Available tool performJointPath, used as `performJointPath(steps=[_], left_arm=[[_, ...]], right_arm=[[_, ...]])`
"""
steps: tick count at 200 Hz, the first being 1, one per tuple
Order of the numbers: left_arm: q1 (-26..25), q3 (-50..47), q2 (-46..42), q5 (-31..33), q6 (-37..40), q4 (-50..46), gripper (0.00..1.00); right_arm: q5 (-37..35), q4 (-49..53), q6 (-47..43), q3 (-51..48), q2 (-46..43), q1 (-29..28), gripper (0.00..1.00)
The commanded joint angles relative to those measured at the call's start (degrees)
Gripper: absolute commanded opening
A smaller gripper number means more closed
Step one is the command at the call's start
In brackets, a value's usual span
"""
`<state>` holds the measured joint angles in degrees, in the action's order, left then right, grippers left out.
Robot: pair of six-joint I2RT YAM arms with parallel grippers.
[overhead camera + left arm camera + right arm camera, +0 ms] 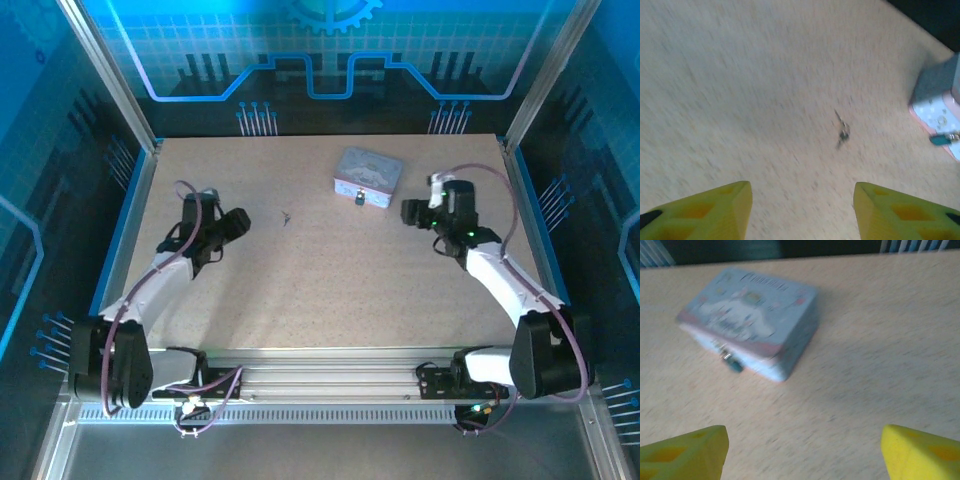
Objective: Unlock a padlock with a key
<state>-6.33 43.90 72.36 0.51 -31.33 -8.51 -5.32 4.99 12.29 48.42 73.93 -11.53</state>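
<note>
Key a blurred sliver, padlock a smear, tin cut off at the right edge

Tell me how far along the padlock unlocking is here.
Nothing looks done: the key lies loose on the table and the padlock hangs at the front of the tin. In hand: the left gripper, open and empty, faces the key; the right gripper, also open, faces the tin. Remaining: grasp key, insert, turn.

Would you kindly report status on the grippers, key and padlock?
Left gripper open, empty, short of key. Right gripper open, empty, short of padlock on tin front. Nothing in the way.
</note>
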Motion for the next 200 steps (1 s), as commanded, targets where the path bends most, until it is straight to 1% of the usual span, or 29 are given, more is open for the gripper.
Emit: performJointPath(steps=[1, 28, 44, 55, 73, 78, 86, 114, 145, 168, 200], left_arm=[[-4.5, 4.2, 3.9, -1.8, -10.5, -4.5, 0.58], [-8.9, 7.7, 9.6, 0.3, -13.3, -4.1, 0.59], [-10.5, 9.4, 13.1, -0.2, -14.9, -2.4, 0.57], [-11.5, 10.6, 15.2, 0.0, -15.8, -1.2, 0.53], [-12.2, 12.4, 18.6, 1.4, -17.8, 0.1, 0.40], [-12.3, 12.8, 19.3, 1.8, -18.6, 0.5, 0.36], [-12.3, 13.4, 20.6, 2.7, -20.1, 0.8, 0.33], [-12.3, 16.3, 24.7, 5.5, -23.4, 0.5, 0.27], [-12.2, 21.6, 29.8, 8.4, -26.4, -2.9, 0.26], [-12.2, 26.3, 34.1, 9.0, -28.5, -6.2, 0.26], [-12.1, 29.1, 38.5, 9.2, -30.3, -6.1, 0.26]], right_arm=[[-3.5, 13.8, 4.0, 1.5, -0.5, -9.4, 0.81], [-2.7, 12.9, 9.9, 0.8, 0.0, -18.0, 0.80], [-3.6, 12.6, 12.2, 0.4, 0.6, -22.4, 0.80], [-4.6, 12.1, 13.2, -0.3, 0.8, -24.7, 0.80], [-5.1, 11.1, 14.6, -1.5, 1.5, -27.6, 0.80], [-5.1, 11.0, 15.0, -1.8, 1.7, -28.1, 0.80], [-5.0, 11.0, 15.5, -2.1, 2.2, -28.9, 0.80], [-5.2, 10.7, 17.0, -3.6, 3.2, -30.7, 0.80], [-5.2, 9.2, 18.2, -5.4, 3.0, -31.0, 0.80], [-5.4, 9.4, 17.7, -4.9, 3.7, -31.0, 0.80], [-5.7, 9.6, 17.0, -4.1, 4.6, -31.0, 0.81]])
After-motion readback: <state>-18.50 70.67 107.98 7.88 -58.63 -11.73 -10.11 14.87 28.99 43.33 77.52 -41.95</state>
